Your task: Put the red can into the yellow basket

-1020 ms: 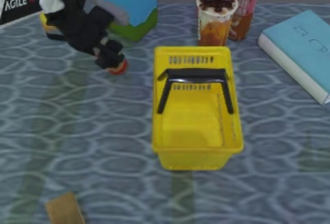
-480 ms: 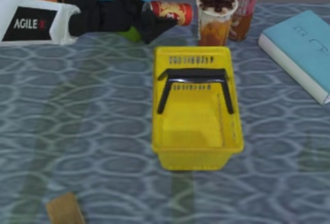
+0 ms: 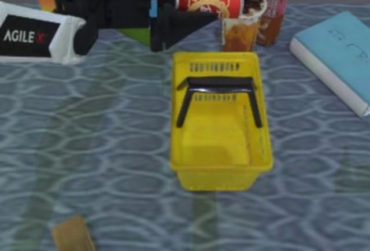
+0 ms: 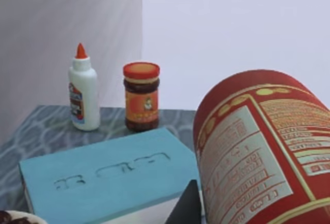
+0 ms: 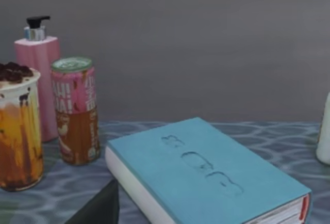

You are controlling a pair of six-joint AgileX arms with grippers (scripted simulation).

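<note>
My left gripper holds the red can on its side, lifted clear of the desk near the far edge — my fingers closed on it at its left end, the can's length pointing toward the top view's right. In the left wrist view the can fills the near corner, its printed label turned to the camera. The can hangs just beyond the far rim of the yellow basket, not over its opening, and its right end overlaps the iced drink cup standing behind the basket. The basket sits in the middle of the desk with its black handles folded across the far half. Beside the cup stands the slim pink can; a blue book lies by the right edge, and a small brown block is at the near-left corner. Past the book, the left wrist view shows a glue bottle and a sauce jar. My right arm is parked — the right wrist view looks across the book toward a pink pump bottle, and I cannot tell how its fingers stand.
</note>
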